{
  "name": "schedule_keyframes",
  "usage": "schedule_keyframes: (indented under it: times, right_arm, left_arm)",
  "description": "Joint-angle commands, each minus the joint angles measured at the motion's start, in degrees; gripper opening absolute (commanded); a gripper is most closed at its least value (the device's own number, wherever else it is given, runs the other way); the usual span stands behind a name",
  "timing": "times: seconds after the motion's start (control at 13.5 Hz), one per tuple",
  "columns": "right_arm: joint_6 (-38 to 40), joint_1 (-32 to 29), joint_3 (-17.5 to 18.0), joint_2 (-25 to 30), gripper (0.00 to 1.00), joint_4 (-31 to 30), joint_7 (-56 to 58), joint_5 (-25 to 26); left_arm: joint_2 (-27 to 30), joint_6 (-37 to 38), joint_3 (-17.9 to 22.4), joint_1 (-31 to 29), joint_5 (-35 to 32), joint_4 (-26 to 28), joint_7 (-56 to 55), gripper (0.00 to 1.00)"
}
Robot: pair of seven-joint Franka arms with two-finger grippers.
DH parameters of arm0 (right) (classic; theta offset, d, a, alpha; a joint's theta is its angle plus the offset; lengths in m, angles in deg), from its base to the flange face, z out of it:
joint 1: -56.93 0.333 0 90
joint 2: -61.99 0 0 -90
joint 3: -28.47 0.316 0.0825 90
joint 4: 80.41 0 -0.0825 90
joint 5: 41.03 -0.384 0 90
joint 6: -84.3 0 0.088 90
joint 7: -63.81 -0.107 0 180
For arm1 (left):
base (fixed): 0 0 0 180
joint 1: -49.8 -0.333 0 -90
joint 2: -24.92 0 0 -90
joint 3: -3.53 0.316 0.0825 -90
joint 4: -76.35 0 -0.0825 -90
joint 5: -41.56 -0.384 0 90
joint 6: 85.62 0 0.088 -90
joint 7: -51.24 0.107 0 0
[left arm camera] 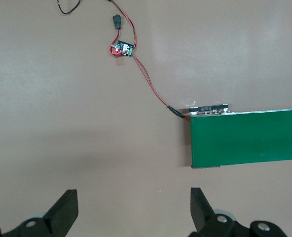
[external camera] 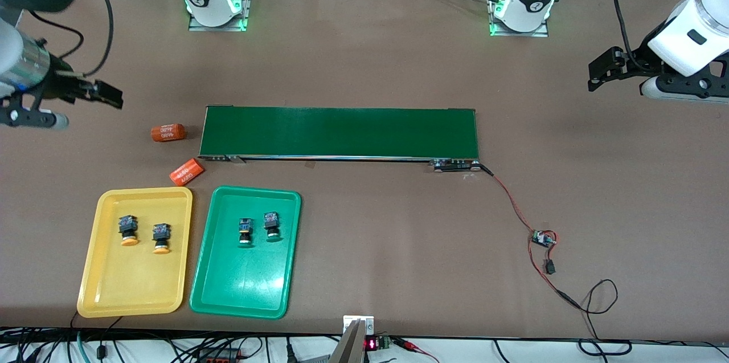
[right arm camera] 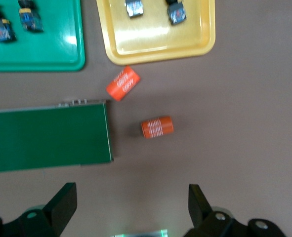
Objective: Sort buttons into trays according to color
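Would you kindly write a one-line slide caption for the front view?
Both yellow-capped buttons sit in the yellow tray, both green-capped buttons in the green tray; left gripper and right gripper are open.

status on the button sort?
Left gripper, right gripper open, empty, over bare table. Yellow-capped buttons in yellow plastic tray, green-capped buttons in green plastic tray. Nothing obstructing.

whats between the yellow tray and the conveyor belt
Two orange cylinders lie by the gap between the yellow tray and the conveyor belt; front view shows them.
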Motion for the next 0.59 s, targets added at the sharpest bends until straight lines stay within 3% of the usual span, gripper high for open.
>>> schedule_keyframes:
  times: [0.0, 0.3, 0.52]
  right_arm:
    - [3.15, -0.50, 0.03, 2.94, 1.00, -1.35, -0.45, -3.45]
    - [2.71, -1.74, -0.24, 2.76, 1.00, -1.08, 1.40, -3.55]
    - [4.37, -1.12, -3.48, 2.94, 1.00, -1.08, 2.79, -3.73]
  left_arm:
    - [-0.64, 1.23, -0.13, -0.01, 0.29, -1.54, -0.30, 1.00]
    - [-0.64, 1.23, -0.13, -0.01, 0.29, -1.54, -0.30, 1.00]
    - [-0.64, 1.23, -0.13, -0.01, 0.29, -1.54, -0.30, 1.00]
